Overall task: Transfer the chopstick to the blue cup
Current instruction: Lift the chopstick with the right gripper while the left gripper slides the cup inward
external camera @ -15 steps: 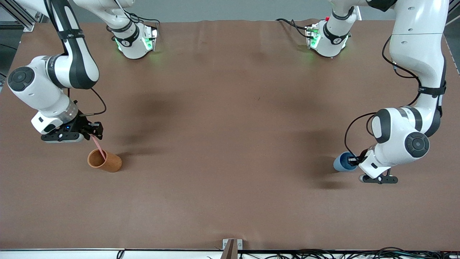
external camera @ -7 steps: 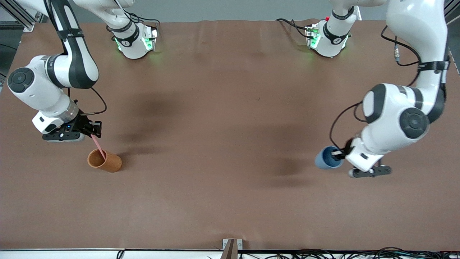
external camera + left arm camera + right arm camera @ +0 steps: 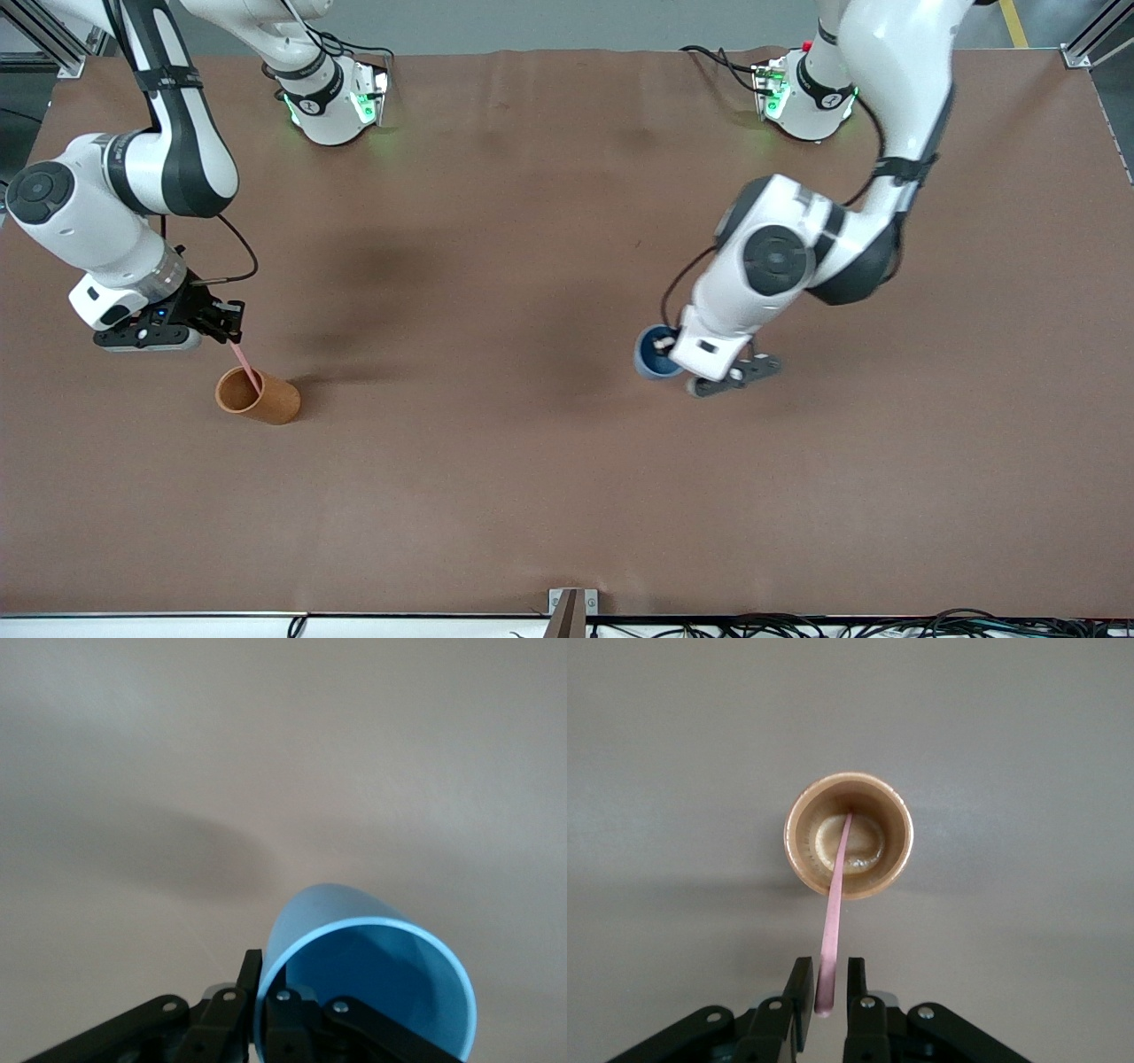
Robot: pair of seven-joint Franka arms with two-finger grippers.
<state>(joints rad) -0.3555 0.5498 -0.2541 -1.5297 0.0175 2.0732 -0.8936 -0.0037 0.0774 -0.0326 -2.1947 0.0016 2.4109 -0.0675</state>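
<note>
The blue cup (image 3: 654, 354) hangs tilted in my left gripper (image 3: 666, 344), above the middle of the table. In the left wrist view the gripper (image 3: 263, 992) is shut on the rim of the cup (image 3: 381, 974), one finger inside and one outside. The pale-pink chopstick (image 3: 245, 365) stands slanted in an orange-brown cup (image 3: 266, 400) toward the right arm's end of the table. My right gripper (image 3: 232, 335) is over that cup. In the right wrist view the gripper (image 3: 824, 988) is still closing around the top end of the chopstick (image 3: 833, 912), whose lower end rests in the orange-brown cup (image 3: 799, 828).
Both arm bases stand along the table's edge farthest from the front camera. A small metal bracket (image 3: 571, 602) sits at the table's nearest edge. Cables run below that edge.
My left gripper has lifted the blue cup off the table and carried it from the left arm's end toward the middle. My right gripper has crept slightly upward at the chopstick's top.
</note>
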